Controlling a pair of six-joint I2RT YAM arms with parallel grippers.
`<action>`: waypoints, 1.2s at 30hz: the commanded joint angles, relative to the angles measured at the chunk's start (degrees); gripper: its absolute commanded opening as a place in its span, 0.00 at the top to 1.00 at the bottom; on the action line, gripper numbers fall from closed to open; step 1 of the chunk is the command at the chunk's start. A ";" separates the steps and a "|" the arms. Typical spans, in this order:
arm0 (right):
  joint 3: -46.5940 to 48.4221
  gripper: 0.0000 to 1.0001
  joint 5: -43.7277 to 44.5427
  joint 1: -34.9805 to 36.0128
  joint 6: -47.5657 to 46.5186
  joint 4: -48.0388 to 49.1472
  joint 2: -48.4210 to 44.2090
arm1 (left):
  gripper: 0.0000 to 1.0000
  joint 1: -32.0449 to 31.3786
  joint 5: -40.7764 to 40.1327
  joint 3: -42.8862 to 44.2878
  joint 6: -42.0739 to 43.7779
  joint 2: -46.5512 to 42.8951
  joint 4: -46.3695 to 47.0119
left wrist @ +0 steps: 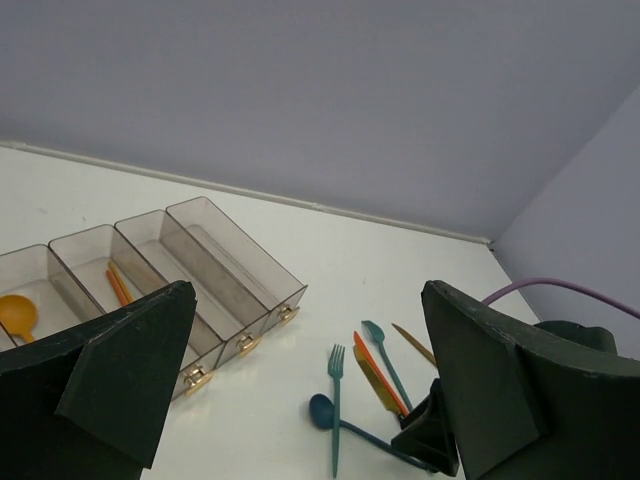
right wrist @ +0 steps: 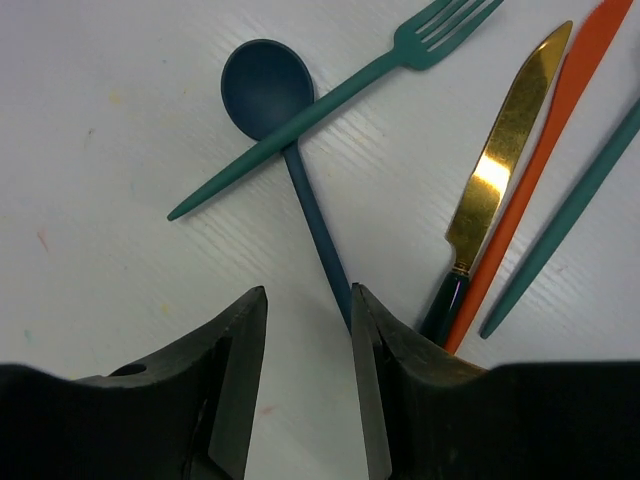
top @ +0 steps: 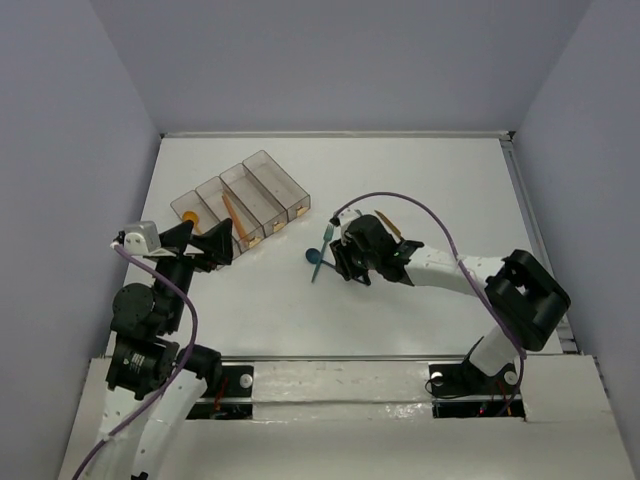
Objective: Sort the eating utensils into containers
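Four joined smoky clear containers [top: 262, 190] stand at the back left and also show in the left wrist view [left wrist: 225, 262]. One end bin holds an orange spoon [left wrist: 18, 312]; the bin beside it holds orange utensils [left wrist: 118, 285]. Loose utensils lie mid-table: a dark blue spoon [right wrist: 265, 80], a teal fork [right wrist: 400, 55] across its handle, a gold knife [right wrist: 500, 170], an orange knife [right wrist: 548, 150] and a teal handle [right wrist: 570, 210]. My right gripper [right wrist: 308, 305] is open, low over the table, with the blue spoon's handle at its right finger's inner edge. My left gripper [left wrist: 308, 330] is wide open and empty near the bins.
A thin gold-brown utensil [left wrist: 412, 342] lies just behind the pile. The right arm's purple cable [top: 400, 200] arches over the table. Grey walls close in the table on three sides.
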 commanded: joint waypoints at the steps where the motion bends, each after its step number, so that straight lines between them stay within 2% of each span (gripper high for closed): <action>1: 1.95 0.54 -2.18 -1.70 -3.37 1.33 0.64 | 0.01 -0.26 1.19 -0.17 0.39 0.94 2.84; 5: 6.69 0.49 1.14 -2.58 1.62 0.28 4.15 | 0.01 -0.26 1.54 -0.17 0.39 0.94 2.93; 7: 9.67 0.48 6.33 -2.58 10.21 -0.16 6.52 | 0.01 -0.26 1.72 -0.26 0.39 0.85 3.02; 14: 15.40 0.51 14.59 -2.58 21.75 0.01 11.98 | 0.01 -0.26 1.89 -0.26 0.39 0.23 2.84; 23: 18.39 0.59 15.57 -2.58 27.91 1.07 17.26 | 0.01 -0.26 1.72 -0.17 0.48 -0.91 2.67; 36: 18.74 0.55 13.81 -2.58 30.64 4.94 21.21 | 0.01 -0.26 2.25 -0.26 0.39 -1.00 2.93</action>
